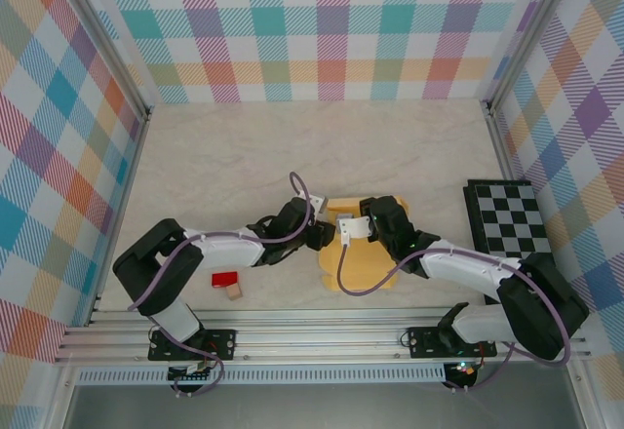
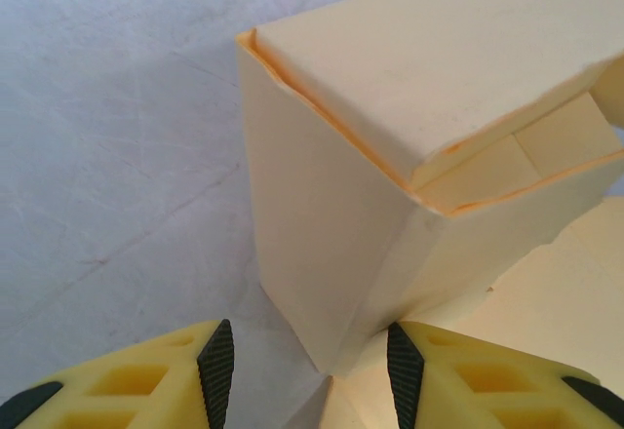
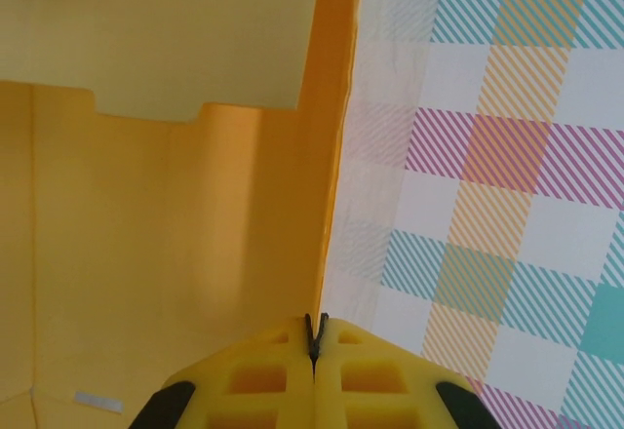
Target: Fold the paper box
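Halfway-ish on this one, I'd say. The box [image 1: 363,271] is sitting mid-desk [image 1: 244,156], right between my two arms. From the left wrist I'm seeing one wall standing and a flap folded over the top, with tabs tucked at the end. A flat panel is lying on the desk on the near side, so I'm guessing that closing up is what's left.

The left jaws are hanging part spread with the box's lower corner between them, not clamping it. The right jaws are pressed together right where a wall's thin edge runs in, so they look to be pinching that card.

From above, the long axis is looking roughly left-to-right, though the arms are covering a lot of it.
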Robot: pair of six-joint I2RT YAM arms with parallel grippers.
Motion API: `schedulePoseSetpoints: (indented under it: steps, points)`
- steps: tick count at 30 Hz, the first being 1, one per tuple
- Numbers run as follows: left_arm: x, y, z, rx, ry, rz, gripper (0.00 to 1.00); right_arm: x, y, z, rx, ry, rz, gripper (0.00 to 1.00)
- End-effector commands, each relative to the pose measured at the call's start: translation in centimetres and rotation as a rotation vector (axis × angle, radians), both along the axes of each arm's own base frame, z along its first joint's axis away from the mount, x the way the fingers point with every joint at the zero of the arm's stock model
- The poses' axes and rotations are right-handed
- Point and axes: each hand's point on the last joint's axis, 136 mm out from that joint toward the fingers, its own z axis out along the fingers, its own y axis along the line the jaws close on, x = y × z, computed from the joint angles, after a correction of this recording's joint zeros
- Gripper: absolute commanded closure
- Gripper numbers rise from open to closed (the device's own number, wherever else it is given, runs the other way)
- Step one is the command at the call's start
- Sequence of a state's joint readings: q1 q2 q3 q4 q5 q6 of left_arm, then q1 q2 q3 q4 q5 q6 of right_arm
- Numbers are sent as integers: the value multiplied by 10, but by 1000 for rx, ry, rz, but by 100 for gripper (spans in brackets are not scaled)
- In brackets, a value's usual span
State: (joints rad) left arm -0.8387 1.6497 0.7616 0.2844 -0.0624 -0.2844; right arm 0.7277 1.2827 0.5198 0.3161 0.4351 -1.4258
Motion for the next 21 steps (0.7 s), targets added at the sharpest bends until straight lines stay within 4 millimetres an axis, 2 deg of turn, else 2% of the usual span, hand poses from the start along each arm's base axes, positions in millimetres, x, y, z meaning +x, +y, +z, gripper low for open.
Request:
schedulePoseSetpoints:
  steps: [1, 10, 18, 21]
  points:
    - [18, 6, 4, 36, -50, 102, 52, -13, 2, -24, -47, 42, 44, 100]
    - [32, 20, 7, 61, -99, 211, 51, -18, 0, -28, -63, 57, 46, 100]
    - [26, -13, 31, -94, -134, 72, 49, -20, 2, -39, -69, 89, 46, 100]
    - [22, -24, 32, -121, -117, 18, 49, -18, 2, -39, -57, 96, 29, 100]
